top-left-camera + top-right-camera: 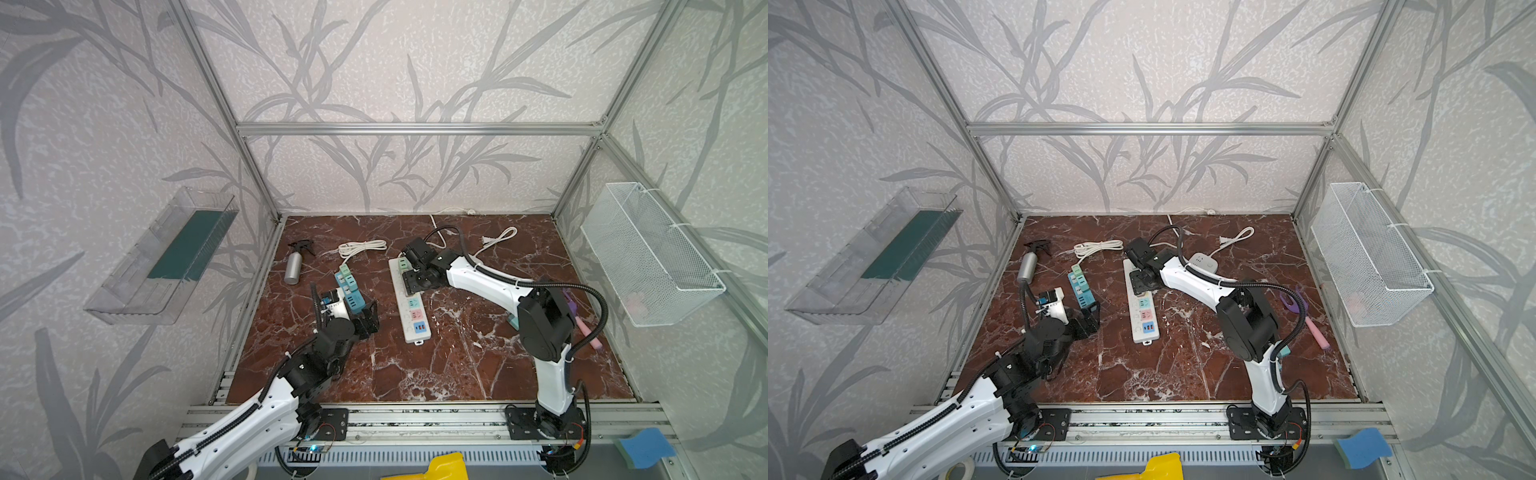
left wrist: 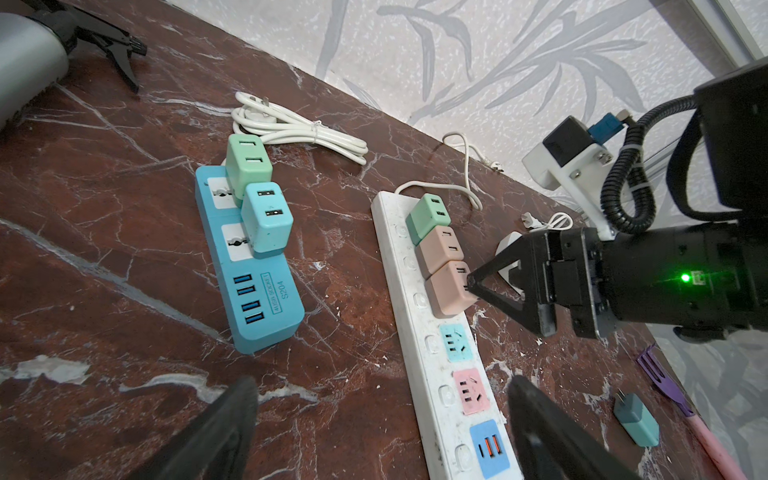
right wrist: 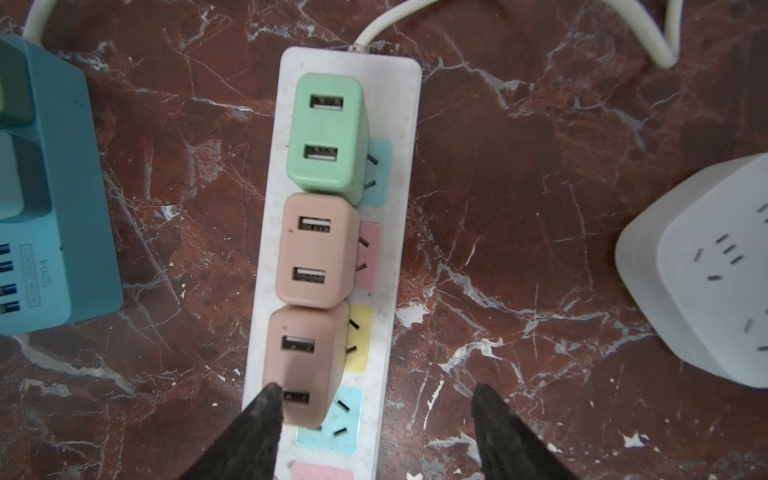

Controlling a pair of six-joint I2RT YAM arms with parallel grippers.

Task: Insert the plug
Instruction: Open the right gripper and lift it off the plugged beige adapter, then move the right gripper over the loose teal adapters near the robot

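Note:
A white power strip (image 1: 409,309) (image 3: 399,166) lies mid-table, seen in both top views. A green plug (image 3: 326,133) and two tan plugs stand in a row on it. The nearest tan plug (image 3: 305,357) (image 2: 451,291) stands at the yellow socket. My right gripper (image 3: 376,395) (image 1: 411,282) hangs open over the strip, and one fingertip (image 2: 482,278) touches that plug's side. My left gripper (image 2: 382,415) (image 1: 365,320) is open and holds nothing, low over the table beside a blue power strip (image 2: 266,291). A loose teal plug (image 2: 638,419) lies on the table to the right.
A spray bottle (image 1: 294,266) lies at the back left and a coiled white cord (image 1: 361,248) behind the blue strip. A white cube socket (image 3: 706,266) sits right of the white strip. A purple-and-pink fork (image 1: 586,328) lies near the right edge, under a wire basket (image 1: 648,253).

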